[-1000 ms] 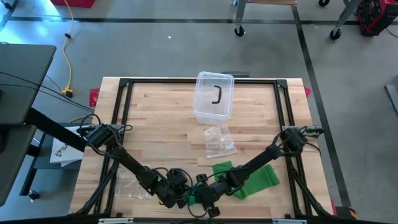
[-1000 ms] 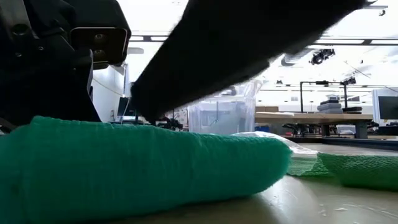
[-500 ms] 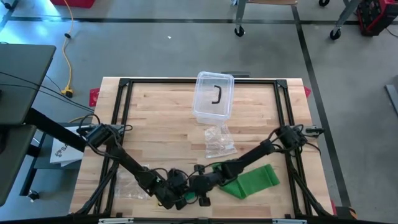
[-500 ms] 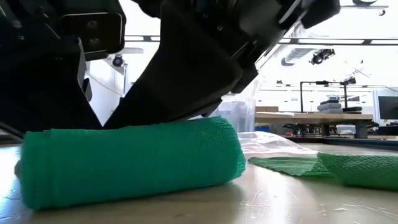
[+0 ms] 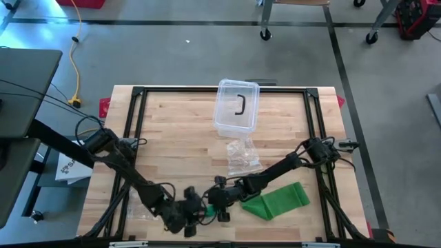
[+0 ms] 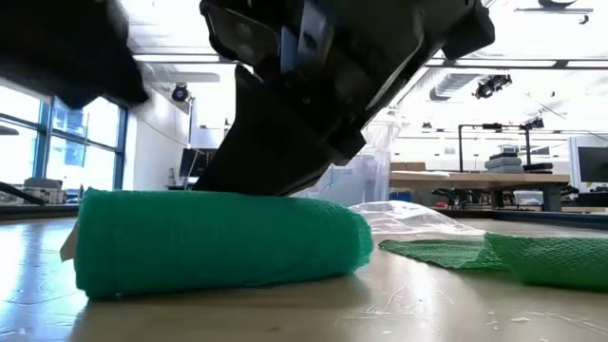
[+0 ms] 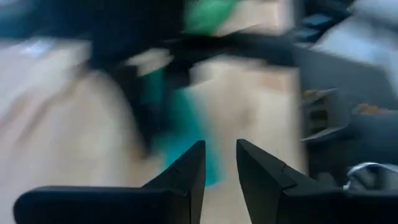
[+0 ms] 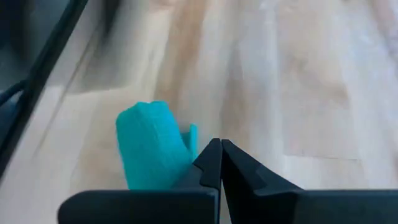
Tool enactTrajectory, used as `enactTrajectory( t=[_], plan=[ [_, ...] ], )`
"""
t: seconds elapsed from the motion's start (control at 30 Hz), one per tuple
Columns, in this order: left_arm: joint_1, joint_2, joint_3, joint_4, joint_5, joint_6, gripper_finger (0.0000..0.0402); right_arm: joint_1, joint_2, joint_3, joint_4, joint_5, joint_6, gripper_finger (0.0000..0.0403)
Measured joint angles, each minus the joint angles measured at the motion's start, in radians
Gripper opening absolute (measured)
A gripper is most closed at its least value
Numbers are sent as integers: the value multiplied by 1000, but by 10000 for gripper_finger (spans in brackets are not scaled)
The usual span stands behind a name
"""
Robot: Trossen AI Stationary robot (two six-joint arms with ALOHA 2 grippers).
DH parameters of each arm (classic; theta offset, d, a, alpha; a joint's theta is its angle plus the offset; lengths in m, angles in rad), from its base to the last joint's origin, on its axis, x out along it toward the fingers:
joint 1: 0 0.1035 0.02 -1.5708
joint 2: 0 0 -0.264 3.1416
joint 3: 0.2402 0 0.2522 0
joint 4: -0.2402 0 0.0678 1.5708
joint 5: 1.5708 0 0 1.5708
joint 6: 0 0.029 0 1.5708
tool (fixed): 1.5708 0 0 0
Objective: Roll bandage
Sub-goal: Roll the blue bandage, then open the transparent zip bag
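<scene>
The green bandage roll (image 6: pixel 218 237) lies on its side on the wooden surface (image 5: pixel 179 138), directly under the right tool (image 5: pixel 222 205), with its wound end facing the left tool (image 5: pixel 185 215) and a separate green cloth lying flat behind the right tool toward the right arm's base. The right tool is closed, fingers pressed together (the right wrist view shows no gap between them), and it seems to bear on the roll from above, which reads as a pinning or pushing contact that keeps the winding tight rather than a grasp. The left tool sits just beside the roll's free end with a narrow gap between its fingers and nothing visibly between them; I judge it has no hold on the roll, though motion blur in its wrist view leaves the exact contact unclear. Beyond the right tool, toward the middle of the surface, a crumpled clear plastic wrapper (image 5: pixel 243 156) lies apart from the work, and farther on stands a clear plastic container (image 5: pixel 236 107) with a dark hook-shaped piece inside. The roll is almost wholly wound; only a short flap is still loose.
</scene>
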Motion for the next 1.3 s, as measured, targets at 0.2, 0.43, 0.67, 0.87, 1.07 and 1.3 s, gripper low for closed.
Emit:
enactTrajectory(
  t=[0.2, 0.43, 0.67, 0.87, 1.07, 1.3],
  plan=[
    [-2, 94, 0, 148, -60, 20, 65, 2, -42, -1, -13, 75, 11, 0],
    [22, 184, 0, 159, -62, -76, 48, 34, -153, -1, -153, 172, 3, 0],
    [90, 175, -3, 64, -98, -72, 44, 90, -180, 0, -277, 176, 7, 0],
    [122, 60, -1, -144, -119, -101, 44, 137, -189, 0, -472, 304, 54, 0],
    [112, -49, -3, -327, -141, -99, 44, 141, -213, 1, -528, 309, -69, 6],
    [55, -90, -2, -360, -140, -153, 44, 74, -214, -32, -405, 100, -216, 80]
  ],
)
